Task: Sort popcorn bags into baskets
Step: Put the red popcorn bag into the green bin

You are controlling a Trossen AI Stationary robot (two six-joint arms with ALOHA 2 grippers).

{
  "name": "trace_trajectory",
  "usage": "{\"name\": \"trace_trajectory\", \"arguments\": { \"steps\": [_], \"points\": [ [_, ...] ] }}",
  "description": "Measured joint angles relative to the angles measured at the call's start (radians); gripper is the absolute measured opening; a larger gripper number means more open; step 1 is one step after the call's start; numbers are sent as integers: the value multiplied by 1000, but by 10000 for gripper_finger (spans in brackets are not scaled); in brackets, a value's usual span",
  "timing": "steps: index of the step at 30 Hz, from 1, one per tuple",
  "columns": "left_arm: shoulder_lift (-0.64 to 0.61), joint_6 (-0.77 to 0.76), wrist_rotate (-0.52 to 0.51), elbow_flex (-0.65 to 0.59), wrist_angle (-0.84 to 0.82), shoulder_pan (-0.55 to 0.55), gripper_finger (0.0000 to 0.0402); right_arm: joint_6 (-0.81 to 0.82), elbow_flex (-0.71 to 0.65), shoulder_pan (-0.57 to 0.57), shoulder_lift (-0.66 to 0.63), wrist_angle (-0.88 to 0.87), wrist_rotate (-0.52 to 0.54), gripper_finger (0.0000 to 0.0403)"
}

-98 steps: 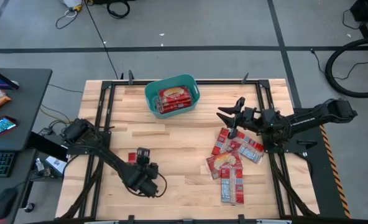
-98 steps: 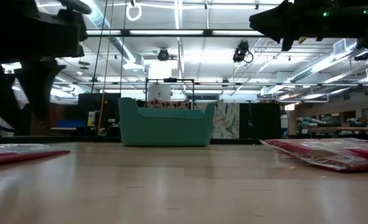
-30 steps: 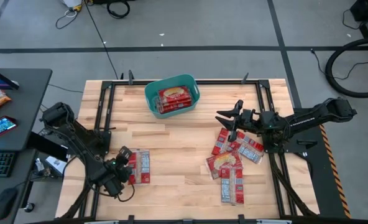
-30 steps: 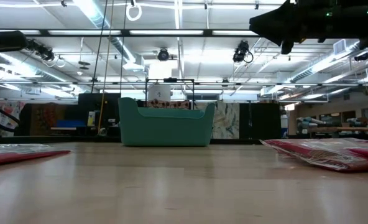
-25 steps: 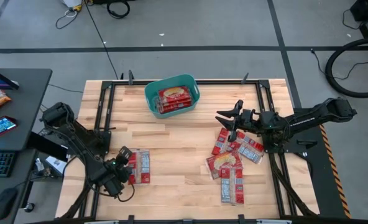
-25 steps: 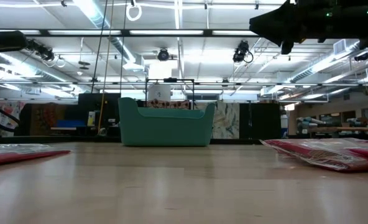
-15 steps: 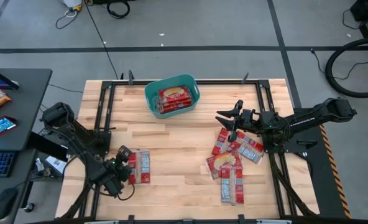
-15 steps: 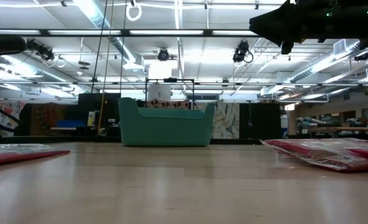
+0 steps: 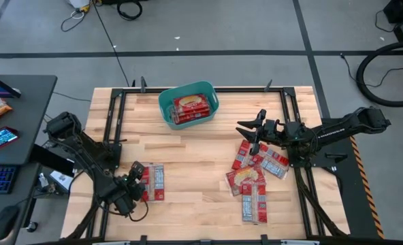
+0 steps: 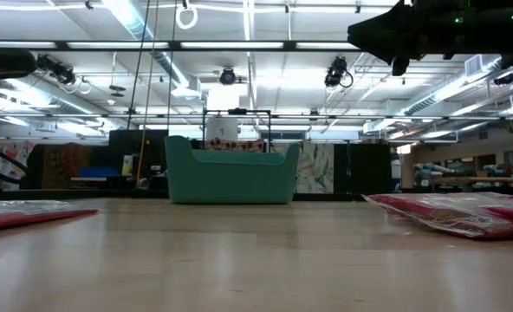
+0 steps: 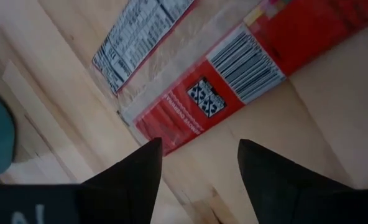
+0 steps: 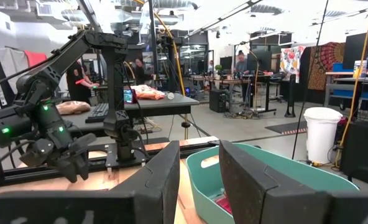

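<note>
The left tool (image 9: 135,178) sits low at the near-left part of the tabletop (image 9: 195,153), its two dark fingers (image 11: 134,177) parted with a clear gap and nothing between them. Directly ahead of the fingertips, in the left wrist view, lies a lone popcorn bag (image 11: 190,81) flat on the wood, barcode and nutrition panel facing up; its red edge comes just in front of the fingertips, and whether it touches them cannot be told. From above, the same bag (image 9: 154,182) lies just beside the tool, on the side toward the middle of the tabletop.

The right tool (image 9: 250,129) hangs above the right half of the tabletop, pointing toward the centre, fingers (image 12: 165,177) spread and empty. Below it and just to its near side is the loose pile of popcorn bags (image 9: 254,178), overlapping one another and running from under the tool toward the near edge; in the low view they show as a flat red heap (image 10: 456,213) at the right. Its wrist camera looks across at the basket (image 12: 271,180) and at the left arm (image 12: 53,134) beyond.

The teal basket (image 9: 165,101) stands at the far edge of the tabletop, a little left of centre, well apart from both tools, with red bags (image 9: 190,109) already lying inside.
</note>
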Motion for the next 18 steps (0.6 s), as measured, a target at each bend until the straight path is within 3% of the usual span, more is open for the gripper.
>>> {"name": "trace_trajectory", "arguments": {
  "steps": [7,18],
  "points": [
    [28,59,1,-12,54,0,215,0,0,0,0,0,0,119],
    [191,235,-34,-30,97,1,205,0,0,0,0,0,0,119]
  ]
}}
